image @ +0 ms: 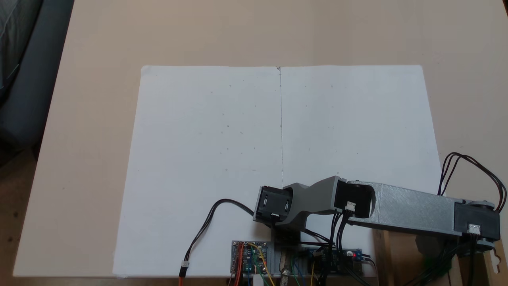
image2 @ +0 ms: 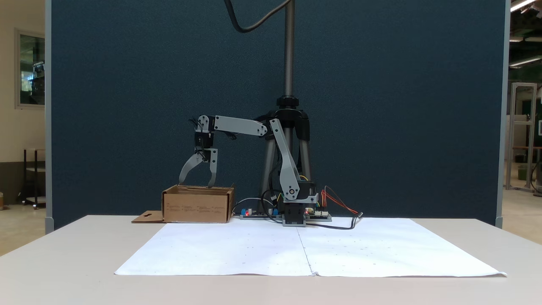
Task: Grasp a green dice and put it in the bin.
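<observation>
- Nearest the camera in a fixed view lies the white paper (image2: 311,250), two sheets joined at a centre seam, spread flat on the pale surface (image2: 63,262).
- The same paper (image: 246,139) shows from above in the other fixed view, bare but for faint specks, with the surface (image: 99,35) reaching past it on all sides but the lower one.
- My base (image2: 296,207) stands at the far edge of the paper, with circuit boards (image2: 254,212) just beside it and wires running off both ways.
- From above, the boards (image: 250,256) sit at the lower edge of the picture, and a black cable (image: 206,226) curls across the paper to them.
- My arm (image2: 237,125) rises from the base and reaches sideways, to the left in the front view; from above the arm (image: 412,208) stretches to the right.
- My end effector (image2: 197,185) hangs down at a slant over the bin (image2: 197,205), its two fingers spread apart, tips at about the level of the bin's rim.
- I see nothing between the fingers.
- The bin is a brown cardboard box beside my base, off the paper, with one flap (image2: 146,218) lying flat on the surface on its far side from me.
- From above, a corner of the bin (image: 391,254) shows under my arm.
- A blurred green spot (image: 430,264) lies inside the bin there; it may be the dice, though I cannot tell for sure.
- A tripod (image2: 289,127) stands behind my base against a dark blue panel (image2: 381,106).
</observation>
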You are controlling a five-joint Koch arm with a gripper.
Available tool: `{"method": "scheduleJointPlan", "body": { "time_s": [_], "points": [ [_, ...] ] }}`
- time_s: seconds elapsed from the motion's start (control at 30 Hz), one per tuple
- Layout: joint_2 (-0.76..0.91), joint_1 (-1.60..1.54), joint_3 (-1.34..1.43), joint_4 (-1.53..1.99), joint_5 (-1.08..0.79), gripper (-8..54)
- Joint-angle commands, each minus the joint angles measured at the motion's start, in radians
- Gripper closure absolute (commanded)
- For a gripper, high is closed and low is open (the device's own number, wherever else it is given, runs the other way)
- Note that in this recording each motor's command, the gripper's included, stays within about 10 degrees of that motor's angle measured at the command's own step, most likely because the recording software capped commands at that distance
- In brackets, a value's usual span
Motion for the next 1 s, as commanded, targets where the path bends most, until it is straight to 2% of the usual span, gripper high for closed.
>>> {"method": "scheduleJointPlan", "body": {
  "time_s": [0.0,0.23,0.67,0.97],
  "points": [
    [0.04,0.006,-0.009,-0.018,-0.086,1.7],
    [0.129,-0.074,-0.011,0.018,-0.074,2.5],
    [0.342,-0.572,-0.015,0.061,0.345,2.5],
    [0.417,-0.91,-0.015,0.069,0.434,2.0]
  ]
}}
